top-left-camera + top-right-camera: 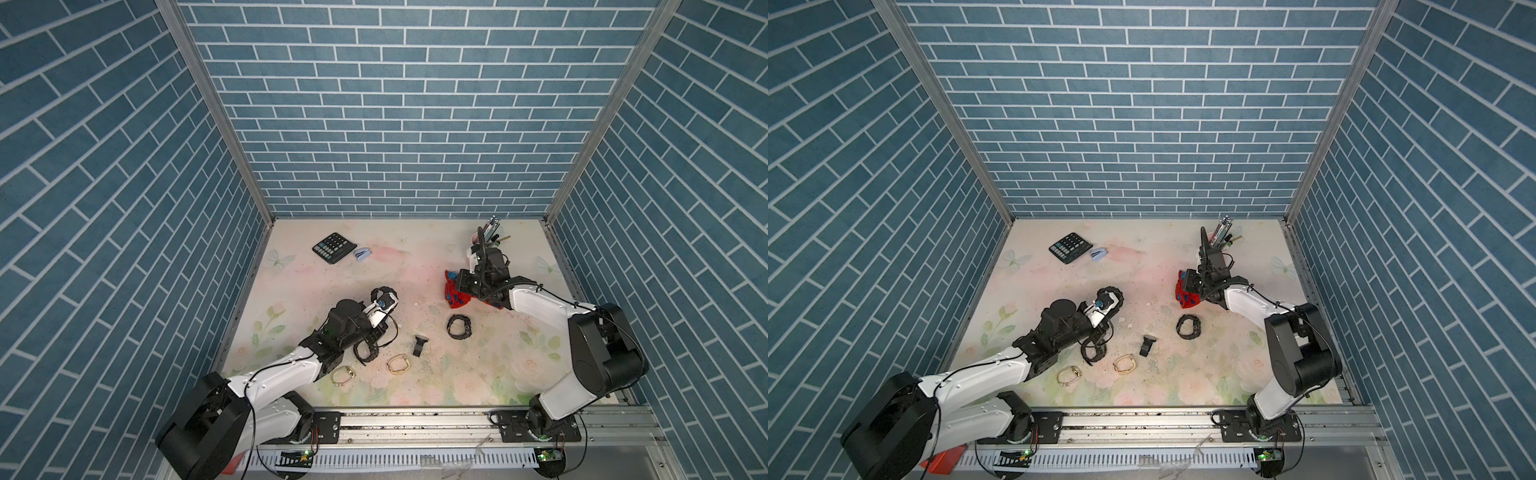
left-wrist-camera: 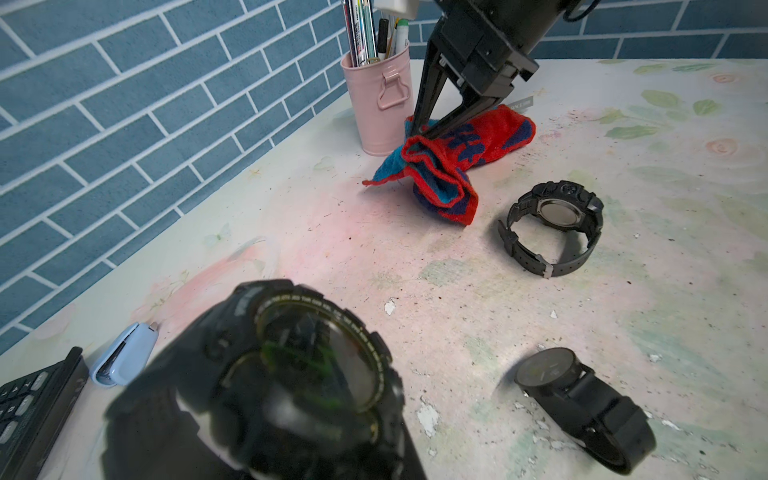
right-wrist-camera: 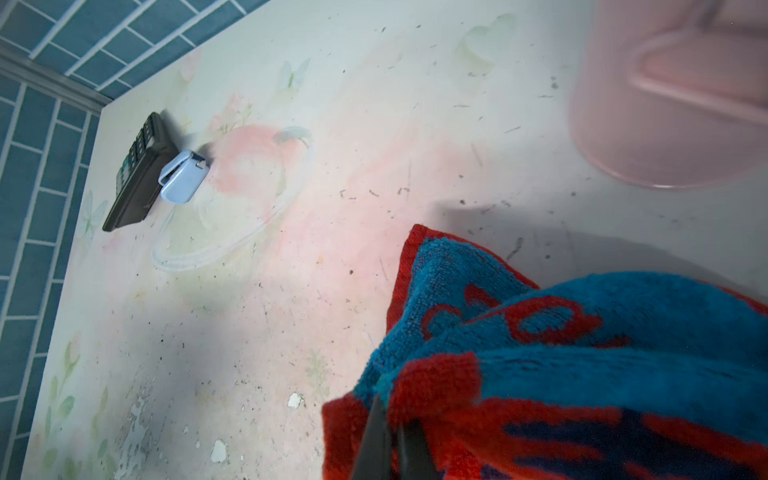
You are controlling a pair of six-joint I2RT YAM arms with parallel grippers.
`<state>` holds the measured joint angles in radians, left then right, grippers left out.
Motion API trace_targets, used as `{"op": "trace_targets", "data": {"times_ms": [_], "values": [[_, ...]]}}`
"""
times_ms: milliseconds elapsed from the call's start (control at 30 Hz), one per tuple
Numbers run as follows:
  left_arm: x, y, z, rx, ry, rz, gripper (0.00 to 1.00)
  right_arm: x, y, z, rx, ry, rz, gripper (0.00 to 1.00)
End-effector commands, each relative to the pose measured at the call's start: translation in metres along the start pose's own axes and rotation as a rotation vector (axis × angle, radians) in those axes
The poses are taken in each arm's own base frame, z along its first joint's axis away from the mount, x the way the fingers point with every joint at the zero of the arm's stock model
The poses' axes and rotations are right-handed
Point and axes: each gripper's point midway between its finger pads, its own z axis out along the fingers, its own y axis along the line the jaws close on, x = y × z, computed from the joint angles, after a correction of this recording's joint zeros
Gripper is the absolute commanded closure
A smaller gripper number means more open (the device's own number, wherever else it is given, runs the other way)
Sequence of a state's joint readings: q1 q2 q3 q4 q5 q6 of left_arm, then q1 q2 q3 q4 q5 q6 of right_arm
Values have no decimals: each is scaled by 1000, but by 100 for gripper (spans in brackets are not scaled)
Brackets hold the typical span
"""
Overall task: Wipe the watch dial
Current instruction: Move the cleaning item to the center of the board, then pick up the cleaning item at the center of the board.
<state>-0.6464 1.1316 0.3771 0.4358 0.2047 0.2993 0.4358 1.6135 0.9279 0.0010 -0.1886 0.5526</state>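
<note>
**Figure.** The left tool (image 1: 383, 302) was pinched on a chunky black watch (image 2: 316, 365) with a round, glossy dial and a ridged strap, held over the left-centre of the scuffed, floral-printed counter (image 1: 415, 266). The right tool (image 2: 419, 135), its slim black jaws pressed together, gripped a fold of the crumpled red-and-blue terry cloth (image 2: 449, 183). The cloth lay bunched on the counter, well apart from the watch and just beside a cylindrical pink metal pen cup (image 2: 374, 108). A second watch (image 2: 552, 228), matte black with its strap looped, lay near the cloth.
</note>
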Motion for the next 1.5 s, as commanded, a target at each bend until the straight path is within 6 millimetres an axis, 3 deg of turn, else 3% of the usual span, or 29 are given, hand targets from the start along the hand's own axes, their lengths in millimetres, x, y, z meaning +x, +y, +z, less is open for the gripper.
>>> {"op": "trace_targets", "data": {"times_ms": [0,167,367,500,567,833,933,1000,1100,1300,1467], "values": [[-7,2,-1,-11,-29,12,100,-3,11,6,-31,-16,2,100],[-5,4,-1,-24,-24,17,100,17,-1,0,19,27,17,97],[-6,1,1,-3,-23,11,100,23,-17,-35,152,71,-31,73],[-7,-4,4,28,-27,4,100,19,-33,-60,263,77,-108,50],[-7,-4,4,30,-26,4,100,16,-38,-65,282,82,-104,49],[-8,-4,2,30,-31,9,100,1,-33,-57,250,101,-53,46],[-8,-4,3,27,-33,8,100,-9,-13,-41,167,121,-29,30],[-8,-5,3,36,-30,4,100,-11,-1,-29,120,131,-18,26],[-8,-2,0,18,-26,11,100,-10,2,-19,153,145,-48,28],[-12,2,-6,-8,-41,17,100,10,7,-10,249,191,-174,44],[-12,0,-4,0,-46,11,100,18,16,-7,306,201,-274,45]]}}
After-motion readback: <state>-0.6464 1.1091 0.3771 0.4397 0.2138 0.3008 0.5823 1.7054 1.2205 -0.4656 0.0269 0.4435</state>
